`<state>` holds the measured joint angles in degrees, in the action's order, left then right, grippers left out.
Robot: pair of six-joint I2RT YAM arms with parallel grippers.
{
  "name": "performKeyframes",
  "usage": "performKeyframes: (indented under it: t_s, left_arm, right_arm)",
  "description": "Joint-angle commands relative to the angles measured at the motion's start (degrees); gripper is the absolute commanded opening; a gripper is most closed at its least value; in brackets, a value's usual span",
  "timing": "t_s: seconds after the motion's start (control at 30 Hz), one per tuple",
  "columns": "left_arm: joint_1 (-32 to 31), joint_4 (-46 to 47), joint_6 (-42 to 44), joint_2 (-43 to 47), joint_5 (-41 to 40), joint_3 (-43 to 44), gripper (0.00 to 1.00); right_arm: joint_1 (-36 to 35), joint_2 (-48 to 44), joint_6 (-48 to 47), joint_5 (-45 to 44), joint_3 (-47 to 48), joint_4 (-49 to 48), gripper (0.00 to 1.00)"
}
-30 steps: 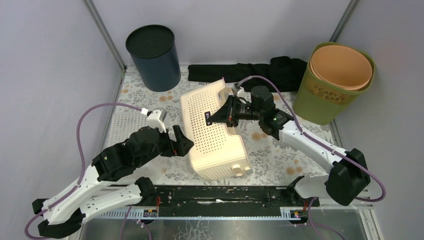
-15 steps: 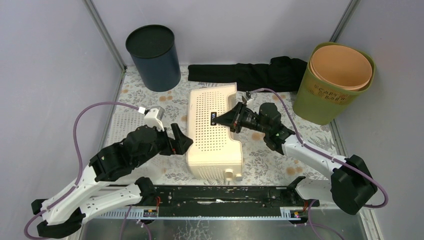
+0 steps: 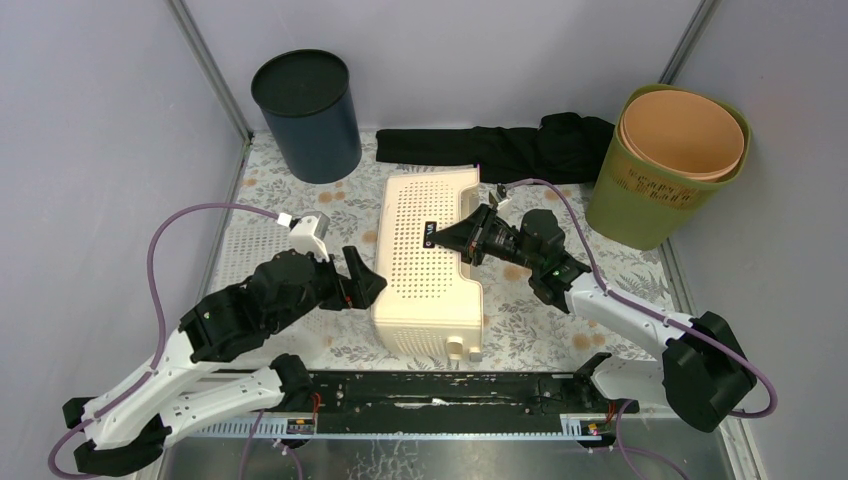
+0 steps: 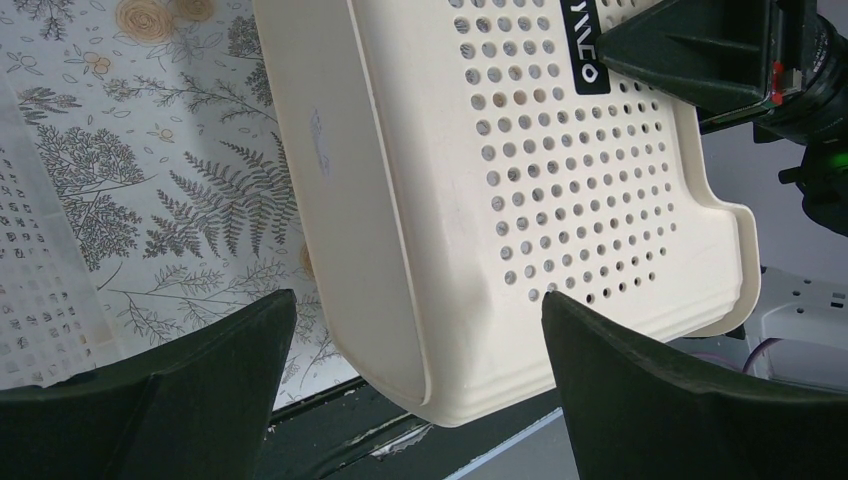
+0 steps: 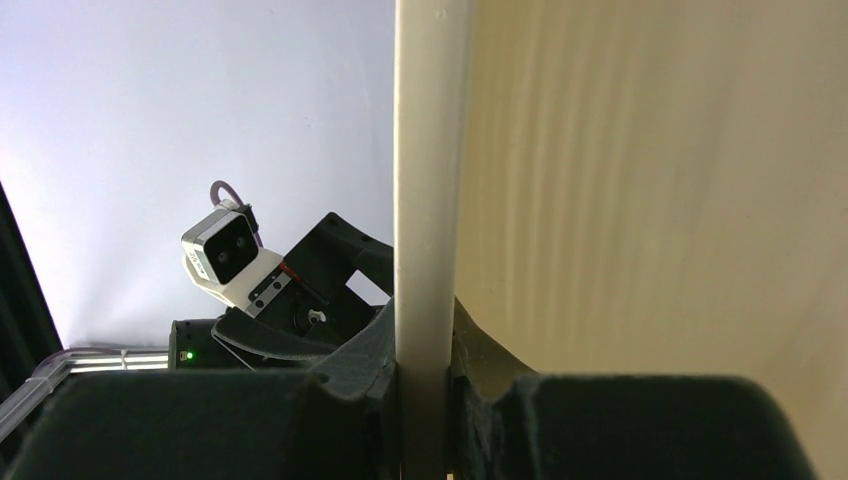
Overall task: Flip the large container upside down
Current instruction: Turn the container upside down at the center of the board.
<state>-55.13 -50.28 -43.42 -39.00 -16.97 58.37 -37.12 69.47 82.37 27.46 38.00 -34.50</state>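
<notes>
I am judging the flip only partway done: the large container (image 3: 425, 265) is lying on its side mid-worktop (image 3: 540, 320), its perforated side wall facing up, with more turning remaining. My right hand (image 3: 455, 243) is pinching its right rim, while my left hand (image 3: 366, 284) is hanging spread wide just beside its left side, holding nothing. Pale walls are enclosing the fern-patterned surface, with a dark bin (image 3: 306, 115), black cloth (image 3: 500, 150) and green bin (image 3: 668, 165) sitting along the back.

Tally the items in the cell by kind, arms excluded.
Bins: 3 (dark blue round plastic bin, olive-green plastic bin, peach plastic bin nested inside it)
Baskets: 1 (cream perforated plastic basket)
Cloths: 1 (black fabric cloth)
Total: 5
</notes>
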Motion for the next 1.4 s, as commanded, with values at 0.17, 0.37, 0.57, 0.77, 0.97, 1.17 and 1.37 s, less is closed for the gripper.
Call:
performKeyframes:
  t_s: [0.17, 0.37, 0.57, 0.77, 0.97, 1.17, 1.37]
  left_arm:
    - [0.1, 0.4, 0.3, -0.8, -1.5, 1.8, 1.0]
    - [0.1, 0.4, 0.2, -0.5, -1.5, 1.5, 1.0]
    - [0.1, 0.4, 0.0, 0.0, -1.5, 1.0, 1.0]
    - [0.1, 0.4, -0.3, 0.2, -1.5, 0.4, 1.0]
    - [0.1, 0.5, -0.6, 0.7, -1.5, -0.2, 1.0]
    - [0.1, 0.8, -0.7, 0.6, -1.3, -0.5, 1.0]
    - [0.1, 0.7, -0.9, 1.1, -1.2, -0.7, 1.0]
  right_arm:
    - [0.2, -2.1, -1.2, 0.0, 1.4, -5.2, 0.19]
    - [0.1, -2.2, -2.2, 0.9, 2.4, -3.6, 0.37]
    - [0.1, -1.9, -2.5, 1.9, 2.9, -3.9, 0.46]
    - [0.1, -1.0, -2.7, 3.6, 4.7, -3.7, 0.48]
    - [0.1, -0.6, -3.2, 4.8, 6.1, -2.6, 0.48]
    - [0.1, -0.2, -4.7, 6.3, 7.7, 0.6, 0.48]
    - [0.1, 0.9, -8.5, 8.7, 11.3, 9.9, 0.48]
